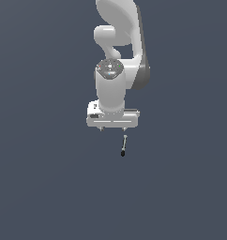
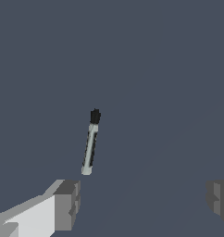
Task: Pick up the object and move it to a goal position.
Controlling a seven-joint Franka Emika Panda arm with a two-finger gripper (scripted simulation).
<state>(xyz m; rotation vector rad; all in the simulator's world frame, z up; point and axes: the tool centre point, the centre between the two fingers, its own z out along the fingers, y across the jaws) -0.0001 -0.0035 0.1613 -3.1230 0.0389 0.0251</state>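
The object (image 1: 124, 146) is a tiny thin rod with a pale grey shaft and a black tip, lying on the flat dark surface just in front of the arm. In the wrist view the object (image 2: 90, 143) lies apart from both fingers, its grey end close to one grey fingertip (image 2: 67, 203). My white gripper (image 1: 113, 127) hangs over the surface just behind the rod, toward the exterior view's left of it. In the wrist view the gripper (image 2: 144, 201) is open, its jaws wide apart with nothing between them.
The white arm (image 1: 120, 56) rises behind the gripper toward the top of the exterior view. All around lies a plain dark grey-blue surface (image 1: 40, 178) with no other objects or edges showing.
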